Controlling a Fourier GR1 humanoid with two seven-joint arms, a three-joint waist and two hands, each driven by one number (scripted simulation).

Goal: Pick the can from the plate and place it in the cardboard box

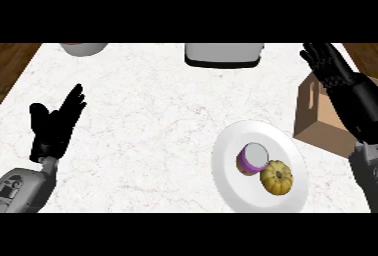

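Can (252,159): lay on the plate (229,192), near right of the desk (148,125), just beside a yellow squash (277,178).
Right hand (328,65): fingers spread, holding nothing, far right over the cardboard box (317,120), well apart from the can.
Left hand (55,122): spread, resting at left.

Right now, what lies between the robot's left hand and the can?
Head view: only bare counter and plate rim between left hand and purple can.
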